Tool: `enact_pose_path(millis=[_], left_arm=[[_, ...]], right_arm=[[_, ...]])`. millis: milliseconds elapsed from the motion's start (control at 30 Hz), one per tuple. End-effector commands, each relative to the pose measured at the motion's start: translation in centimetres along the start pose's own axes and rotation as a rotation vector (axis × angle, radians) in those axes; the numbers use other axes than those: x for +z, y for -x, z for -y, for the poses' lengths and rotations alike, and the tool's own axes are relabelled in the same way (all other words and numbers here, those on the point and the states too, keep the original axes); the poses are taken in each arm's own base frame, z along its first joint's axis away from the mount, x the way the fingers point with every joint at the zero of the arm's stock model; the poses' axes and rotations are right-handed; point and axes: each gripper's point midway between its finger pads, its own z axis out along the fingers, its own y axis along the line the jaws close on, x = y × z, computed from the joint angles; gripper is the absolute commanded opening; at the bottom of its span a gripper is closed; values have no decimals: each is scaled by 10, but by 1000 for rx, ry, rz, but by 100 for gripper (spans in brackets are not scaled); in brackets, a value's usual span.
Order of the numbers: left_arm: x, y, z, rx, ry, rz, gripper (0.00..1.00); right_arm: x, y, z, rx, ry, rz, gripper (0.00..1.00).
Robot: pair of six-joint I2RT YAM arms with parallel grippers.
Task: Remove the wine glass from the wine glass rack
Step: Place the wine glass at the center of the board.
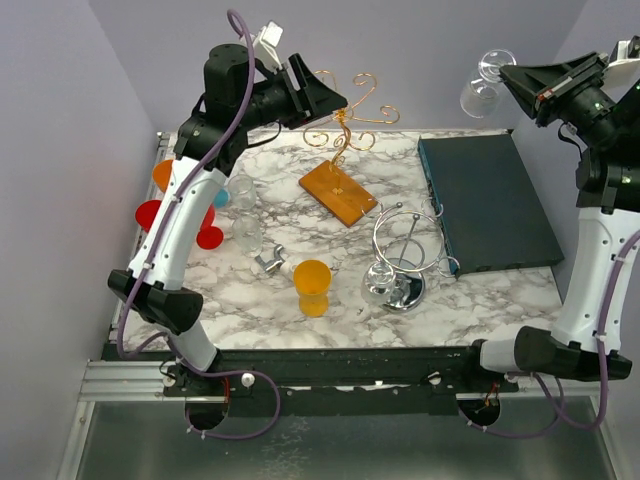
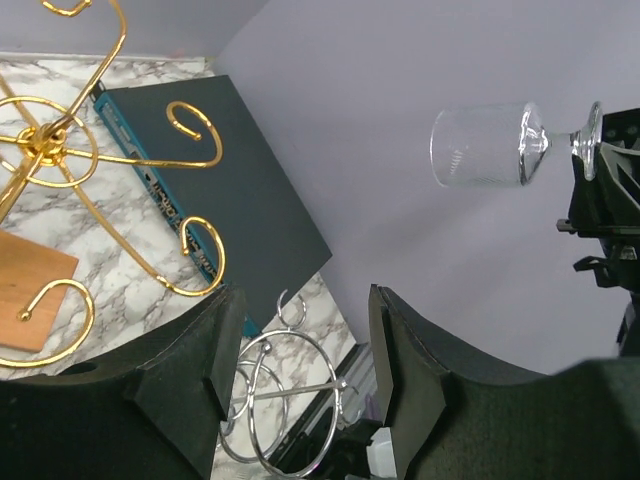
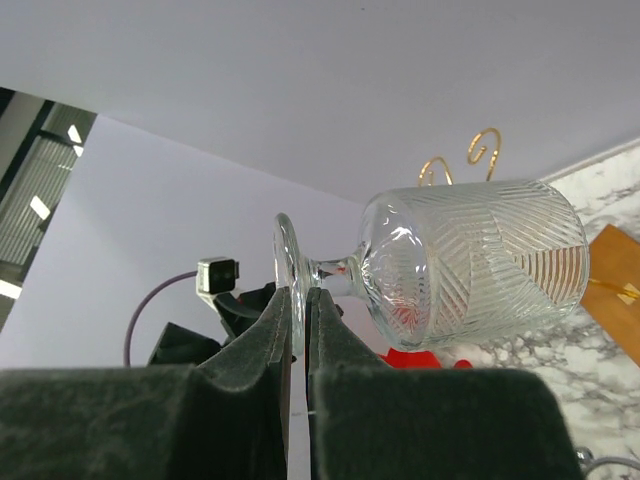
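A clear patterned wine glass (image 1: 483, 85) (image 3: 470, 265) hangs upside down in the air at the far right, well above the table. My right gripper (image 1: 512, 76) (image 3: 298, 300) is shut on the rim of its foot. The glass (image 2: 490, 145) is apart from both racks. The gold wire rack (image 1: 345, 120) (image 2: 45, 140) on a wooden base (image 1: 338, 193) stands at the back middle, its hooks bare. My left gripper (image 1: 335, 100) (image 2: 305, 300) hovers open beside the rack's top, with nothing between its fingers.
A chrome ring rack (image 1: 405, 250) (image 2: 290, 400) stands to the left of a dark teal flat case (image 1: 490, 200). An orange cup (image 1: 312, 288), clear glasses (image 1: 245, 235) and red glasses (image 1: 150, 215) sit at the middle and left. Purple walls close in at the back and sides.
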Motion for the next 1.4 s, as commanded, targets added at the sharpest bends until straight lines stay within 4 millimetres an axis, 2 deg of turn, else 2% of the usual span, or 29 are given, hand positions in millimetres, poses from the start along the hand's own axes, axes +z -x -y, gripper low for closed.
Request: enact_pose_path(millis=[0,233,300,333,467,667,900,1133,1367], left_arm=[[6,16,34,-1,-134,21,59],[17,28,56,-54,-285,36,61],[18,30,57,-61,-301,50,61],[19,32,57,-63,-309,61,62],[16,43,59,-89,-403,106,67],[13,54,51,-133,-502,141,70],[6,60,61,-141,-638,162,70],[13,59,57,-188,-693,146,70],[6,61,67,-201,-800,146,70]], right_arm=[[7,-4,-51,-30,216,-58,1],[45,-35,-82,11,364,-168,1],[52,-37,-89,29,396,-177,1],[54,-44,-95,44,419,-198,1],[65,-54,-104,92,473,-232,1],[73,-62,-117,150,534,-280,1],[83,-79,-117,205,555,-337,1],[91,-93,-120,243,584,-386,1],[94,-104,-112,274,579,-417,0]])
